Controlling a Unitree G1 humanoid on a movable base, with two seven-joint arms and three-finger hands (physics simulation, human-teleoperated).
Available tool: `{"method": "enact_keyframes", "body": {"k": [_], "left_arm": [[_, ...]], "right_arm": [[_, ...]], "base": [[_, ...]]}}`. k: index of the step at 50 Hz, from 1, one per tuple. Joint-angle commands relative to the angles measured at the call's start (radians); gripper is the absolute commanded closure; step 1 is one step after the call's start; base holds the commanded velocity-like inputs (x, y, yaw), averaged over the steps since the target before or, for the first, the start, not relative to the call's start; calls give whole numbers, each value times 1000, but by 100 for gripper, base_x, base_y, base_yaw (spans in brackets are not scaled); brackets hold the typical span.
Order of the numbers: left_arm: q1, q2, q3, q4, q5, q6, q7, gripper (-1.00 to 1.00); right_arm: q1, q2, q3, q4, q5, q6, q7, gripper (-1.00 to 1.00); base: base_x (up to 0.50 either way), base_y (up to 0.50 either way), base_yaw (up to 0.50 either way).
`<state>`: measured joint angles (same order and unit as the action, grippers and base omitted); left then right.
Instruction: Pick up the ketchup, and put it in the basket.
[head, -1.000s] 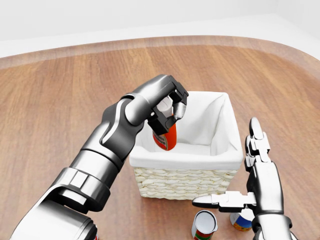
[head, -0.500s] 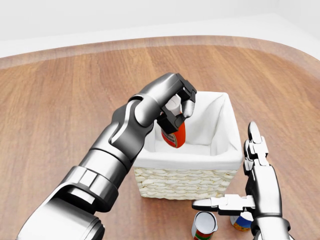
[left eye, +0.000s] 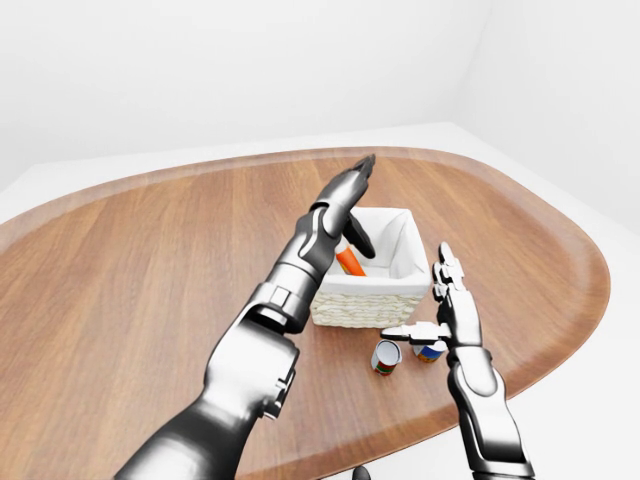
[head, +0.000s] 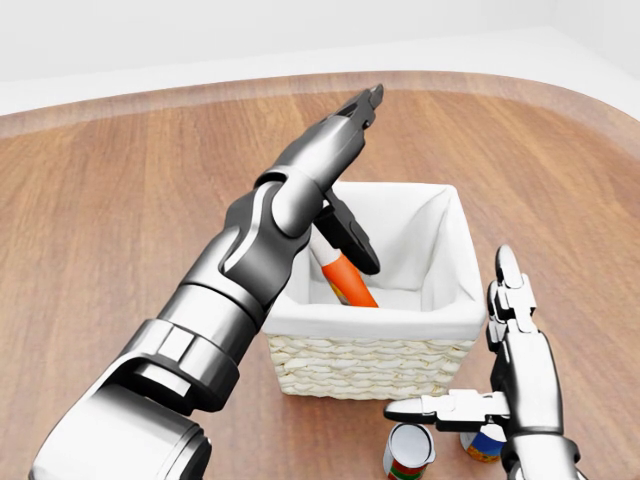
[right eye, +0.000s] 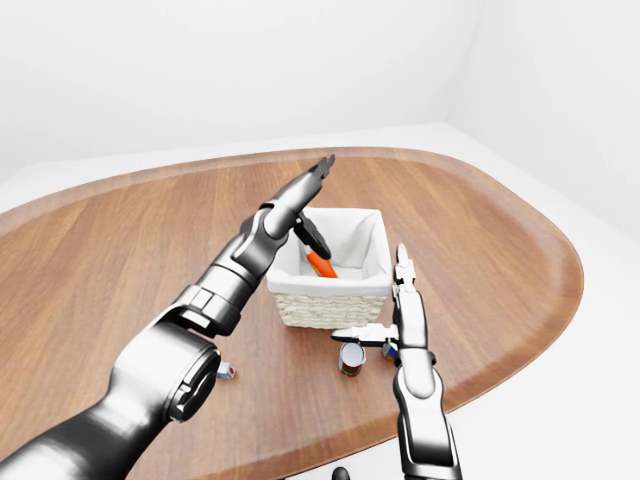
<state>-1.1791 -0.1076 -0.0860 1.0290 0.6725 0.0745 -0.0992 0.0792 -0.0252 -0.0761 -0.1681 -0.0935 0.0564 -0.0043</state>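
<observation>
The ketchup (head: 346, 283), a red-orange bottle, lies tilted inside the white-lined wicker basket (head: 360, 366), leaning toward its left wall. My left hand (head: 370, 180) is open above the basket's left side, fingers stretched up and away and thumb hanging over the bottle, not touching it. My right hand (head: 462, 345) is open and empty just right of the basket's lower right corner, fingers pointing up and thumb pointing left.
Two cans stand below the basket by my right hand: a red and green one (head: 408, 450) and a blue one (head: 483, 443). A small object (right eye: 228, 372) lies on the wooden table under my left arm. The table's rounded edge (right eye: 500, 345) runs to the right.
My left hand has opened and let go of the ketchup, which dropped into the basket and now lies tilted. The fingers swung upward. The right hand stayed put.
</observation>
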Motion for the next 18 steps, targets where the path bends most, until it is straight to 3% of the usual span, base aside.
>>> {"method": "enact_keyframes", "body": {"k": [1,6,14,18], "left_arm": [[-31,6,19,-42,-23,13,8,-100],[-33,13,23,-224,-60,13,-44,-100],[-23,15,19,-473,-91,13,-139,-100],[-22,43,29,-651,-114,13,-196,-100]], "right_arm": [[-3,0,3,17,-3,-12,-2,-100],[-8,1,7,46,-3,-29,-5,-100],[-6,0,6,36,-1,-25,-5,-100],[-2,1,8,16,-3,-12,-4,-100]], "base": [[0,0,0],[0,0,0],[0,0,0],[0,0,0]]}}
